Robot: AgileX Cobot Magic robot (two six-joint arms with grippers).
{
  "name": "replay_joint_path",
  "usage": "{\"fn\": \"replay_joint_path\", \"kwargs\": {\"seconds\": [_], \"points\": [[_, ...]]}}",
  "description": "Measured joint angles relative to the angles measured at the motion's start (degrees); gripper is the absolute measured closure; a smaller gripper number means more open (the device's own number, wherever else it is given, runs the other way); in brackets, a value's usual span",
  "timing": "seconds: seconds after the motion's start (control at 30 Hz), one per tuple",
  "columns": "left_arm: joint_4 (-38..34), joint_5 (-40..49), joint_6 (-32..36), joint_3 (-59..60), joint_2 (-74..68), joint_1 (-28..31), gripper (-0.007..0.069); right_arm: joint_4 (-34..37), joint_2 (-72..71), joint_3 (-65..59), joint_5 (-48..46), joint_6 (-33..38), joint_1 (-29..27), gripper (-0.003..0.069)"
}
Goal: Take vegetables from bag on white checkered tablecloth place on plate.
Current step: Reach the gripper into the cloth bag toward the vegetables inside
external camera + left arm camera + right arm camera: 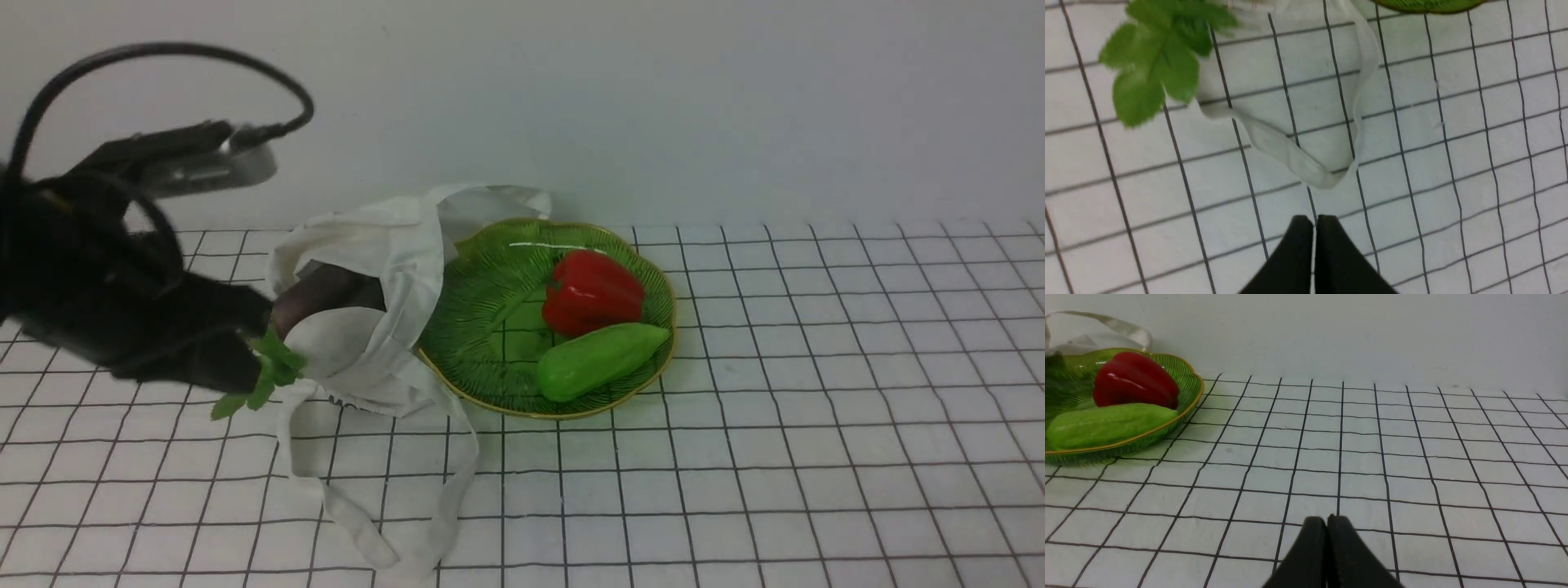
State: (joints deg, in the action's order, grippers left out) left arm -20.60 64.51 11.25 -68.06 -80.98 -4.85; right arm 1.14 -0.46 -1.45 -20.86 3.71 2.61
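The off-white bag lies crumpled on the white checkered tablecloth, its edge resting on the green leaf plate. A purple eggplant shows in the bag's mouth. Green radish leaves stick out beside it, and the radish's white body is hidden. My left gripper is high above the cloth in front of the bag. In the left wrist view it is shut and empty, apart from the leaves and above the bag strap. My right gripper is shut and empty over bare cloth.
A red bell pepper and a light green gourd lie on the plate; both show in the right wrist view, pepper and gourd. The bag's straps trail toward the front. A pale wall stands behind.
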Motion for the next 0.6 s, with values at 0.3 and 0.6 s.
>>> {"fn": "replay_joint_path", "kwargs": {"seconds": [0.3, 0.6], "points": [[9.2, 0.4, -7.2, -19.3, -16.6, -3.9, 0.0497, 0.0, 0.0, 0.0, 0.0, 0.0, 0.0, 0.0674], [11.2, 1.2, -7.3, -21.9, -25.2, -3.9, 0.0154, 0.0, 0.0, 0.0, 0.0, 0.0, 0.0, 0.0674]]}}
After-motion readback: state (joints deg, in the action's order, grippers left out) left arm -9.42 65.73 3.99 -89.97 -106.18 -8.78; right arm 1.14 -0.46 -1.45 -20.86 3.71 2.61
